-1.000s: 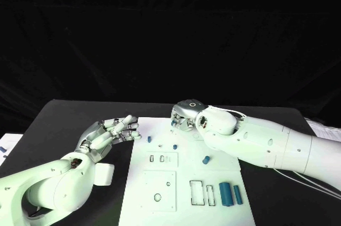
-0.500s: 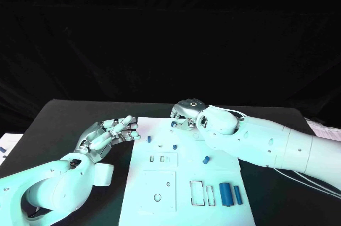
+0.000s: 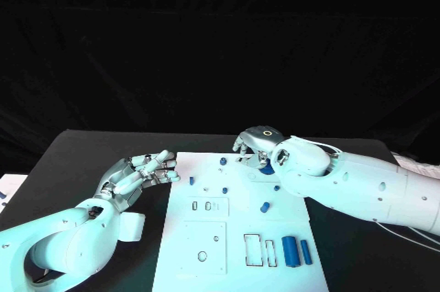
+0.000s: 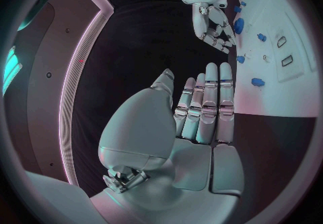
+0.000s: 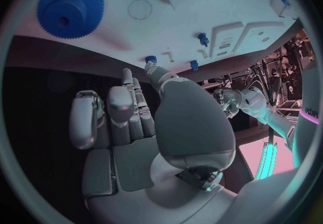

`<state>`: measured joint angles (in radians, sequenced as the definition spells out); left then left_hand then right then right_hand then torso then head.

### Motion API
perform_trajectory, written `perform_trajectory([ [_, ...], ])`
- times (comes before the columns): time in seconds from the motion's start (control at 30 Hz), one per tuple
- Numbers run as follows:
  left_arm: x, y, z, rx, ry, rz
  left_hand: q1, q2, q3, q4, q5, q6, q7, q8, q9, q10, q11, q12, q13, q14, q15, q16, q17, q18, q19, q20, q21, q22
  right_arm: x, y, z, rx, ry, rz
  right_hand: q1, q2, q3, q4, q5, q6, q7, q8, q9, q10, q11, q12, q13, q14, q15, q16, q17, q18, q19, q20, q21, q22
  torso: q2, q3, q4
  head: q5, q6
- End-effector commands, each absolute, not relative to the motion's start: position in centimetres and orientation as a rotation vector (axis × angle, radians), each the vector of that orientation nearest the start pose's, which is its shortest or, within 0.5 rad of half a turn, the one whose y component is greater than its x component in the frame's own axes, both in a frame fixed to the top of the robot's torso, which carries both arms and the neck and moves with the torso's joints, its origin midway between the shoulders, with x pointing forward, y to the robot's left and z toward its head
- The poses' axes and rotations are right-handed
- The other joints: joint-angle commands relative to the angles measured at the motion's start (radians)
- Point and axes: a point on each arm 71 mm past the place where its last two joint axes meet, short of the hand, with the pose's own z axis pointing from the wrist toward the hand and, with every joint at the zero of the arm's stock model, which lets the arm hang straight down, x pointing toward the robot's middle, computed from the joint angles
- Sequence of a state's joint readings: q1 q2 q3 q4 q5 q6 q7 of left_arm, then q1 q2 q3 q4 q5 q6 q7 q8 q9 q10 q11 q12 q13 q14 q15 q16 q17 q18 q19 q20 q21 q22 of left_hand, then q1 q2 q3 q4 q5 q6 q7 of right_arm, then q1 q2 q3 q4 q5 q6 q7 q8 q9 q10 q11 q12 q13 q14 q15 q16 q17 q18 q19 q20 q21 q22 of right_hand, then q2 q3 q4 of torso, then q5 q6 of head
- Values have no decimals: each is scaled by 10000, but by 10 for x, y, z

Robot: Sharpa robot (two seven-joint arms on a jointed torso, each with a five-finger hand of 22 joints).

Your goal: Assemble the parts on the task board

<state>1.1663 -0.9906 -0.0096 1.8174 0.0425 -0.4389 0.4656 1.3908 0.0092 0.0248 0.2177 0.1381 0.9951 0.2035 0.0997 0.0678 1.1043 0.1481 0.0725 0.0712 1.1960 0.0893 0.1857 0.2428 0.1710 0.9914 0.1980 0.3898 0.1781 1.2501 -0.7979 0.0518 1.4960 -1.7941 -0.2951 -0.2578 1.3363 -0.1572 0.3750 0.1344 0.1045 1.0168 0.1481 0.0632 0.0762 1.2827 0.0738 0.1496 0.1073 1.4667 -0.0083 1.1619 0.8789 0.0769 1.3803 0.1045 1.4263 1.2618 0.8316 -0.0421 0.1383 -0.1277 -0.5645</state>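
head view: the white task board [image 3: 240, 241] lies mid-table, with small blue parts [image 3: 295, 250] scattered on it. the left hand [image 3: 145, 171] hovers just off the board's left edge, fingers spread, holding nothing. the right hand [image 3: 257, 146] hangs over the board's far edge beside a blue gear [image 3: 267, 168]

left wrist view: the left hand [image 4: 202, 111] is flat, fingers straight and empty

right wrist view: the right hand [image 5: 131, 113] is empty with fingers apart; the gear [image 5: 70, 4] lies on the board beyond its fingertips
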Motion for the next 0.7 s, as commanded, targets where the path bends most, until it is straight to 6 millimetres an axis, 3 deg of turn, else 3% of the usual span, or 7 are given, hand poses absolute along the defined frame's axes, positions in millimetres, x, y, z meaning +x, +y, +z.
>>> perform_trajectory([
  [0.03, 431, 202, -154, -11452, 13404, -16432, 80, -18, 1, -45, 12, -31, 56, -60, -12, -20, 34, -32, -11, -13, 56, -14, 8, 95, -51, 39, -58, -13, 504, -208, -121, -1744, 14987, 4207, 7, -200, -173, 74, 41, -255, -61, -29, -54, 1170, -244, 555, 354, 316, -166, 484, 677, -220, 331, -126, 272, 524, -35, 28, -100, 20, 26],
  [0.07, 431, 202, -154, -11453, 13403, -16434, 83, -17, 2, -48, 13, -31, 55, -62, -12, -21, 34, -35, -11, -13, 57, -17, 11, 95, -52, 40, -58, -13, 503, -214, -122, -1488, 15213, 4179, -32, -323, -393, 189, 117, -403, -140, 26, -72, 1567, -352, 913, 722, 402, -279, 900, 1257, -292, 547, -242, 455, 872, -42, 38, -124, 28, 31],
  [0.17, 431, 202, -154, -11455, 13405, -16443, 84, -16, 2, -49, 13, -32, 54, -63, -11, -22, 34, -36, -12, -13, 57, -18, 12, 95, -52, 40, -58, -13, 500, -229, -123, -959, 15684, 4035, -154, -475, -1132, 462, 517, -568, -194, 34, -63, 1922, -413, 1715, 1602, 502, -311, 1645, 2386, -407, 869, -326, 725, 1418, -50, 70, -183, 46, 44],
  [0.3, 431, 201, -154, -11453, 13428, -16479, 90, -11, 4, -55, 14, -30, 51, -67, -11, -22, 33, -40, -11, -13, 57, -23, 18, 95, -53, 41, -59, -13, 498, -249, -126, -425, 16139, 3648, 278, -220, -2498, 1156, 872, -665, -181, 92, -17, 1402, -370, 5478, 5988, 501, -282, 2312, 3387, -494, 1079, -255, 929, 1835, -62, 113, -233, 35, 48],
  [0.37, 431, 201, -154, -11452, 13440, -16495, 92, -11, 4, -56, 14, -30, 50, -67, -11, -22, 32, -40, -11, -13, 57, -24, 18, 95, -54, 41, -59, -13, 499, -257, -127, -241, 16277, 3450, 485, -211, -2794, 1468, 874, -667, -186, 114, -2, 1142, -342, 6619, 7400, 502, -187, 2455, 3620, -508, 1128, -249, 976, 1937, -67, 123, -257, 10, 45],
  [0.47, 431, 200, -154, -11449, 13451, -16515, 100, -5, 8, -63, 16, -27, 48, -70, -10, -21, 31, -42, -11, -12, 56, -28, 24, 96, -55, 41, -59, -14, 501, -267, -130, -27, 16431, 3176, 533, -59, -2898, 1543, 951, -651, -120, 139, 11, 1087, -300, 7362, 8330, 520, -198, 2567, 3817, -529, 1193, -221, 1025, 2050, -61, 121, -243, -81, 50],
  [0.7, 432, 200, -155, -11453, 13458, -16514, 100, -5, 8, -63, 16, -27, 48, -70, -10, -21, 31, -42, -11, -12, 56, -28, 24, 96, -55, 41, -59, -14, 504, -272, -137, 53, 16591, 2956, 567, 33, -2920, 1543, 1030, -632, -110, 161, 20, 1054, -289, 7707, 8808, 531, -190, 2629, 3929, -539, 1223, -203, 1048, 2104, -57, 125, -222, -95, 24],
])
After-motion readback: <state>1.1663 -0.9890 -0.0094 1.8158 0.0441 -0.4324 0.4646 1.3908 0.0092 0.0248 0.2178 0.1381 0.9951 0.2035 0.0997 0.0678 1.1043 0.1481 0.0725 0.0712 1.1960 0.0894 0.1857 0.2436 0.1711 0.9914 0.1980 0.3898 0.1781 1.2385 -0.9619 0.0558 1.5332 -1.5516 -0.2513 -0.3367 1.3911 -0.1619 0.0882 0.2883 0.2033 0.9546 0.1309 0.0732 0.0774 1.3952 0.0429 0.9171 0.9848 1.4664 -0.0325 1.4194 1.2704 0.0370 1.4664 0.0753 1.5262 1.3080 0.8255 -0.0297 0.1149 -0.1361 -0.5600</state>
